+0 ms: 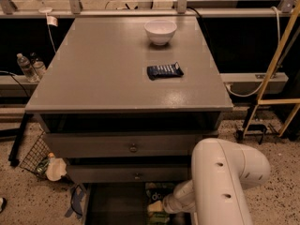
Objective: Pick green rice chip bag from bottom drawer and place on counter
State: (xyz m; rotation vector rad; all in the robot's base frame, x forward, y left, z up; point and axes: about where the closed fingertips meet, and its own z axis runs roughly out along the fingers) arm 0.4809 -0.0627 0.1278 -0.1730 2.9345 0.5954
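The bottom drawer (115,205) is pulled open at the bottom of the view, showing a dark floor. The green rice chip bag (156,194) lies at its right side, partly hidden by my arm; some white lettering shows. My gripper (157,210) reaches down into the drawer from the right, over the middle of the bag. The thick white arm (225,182) covers the drawer's right side. The grey counter (103,74) on top of the cabinet is flat and slightly glossy.
A white bowl (160,31) and a small dark blue wrapper (164,71) sit on the counter. Two upper drawers with round knobs (133,148) are closed. A wire basket (35,159) stands on the floor at the left, a yellow frame (276,64) at the right.
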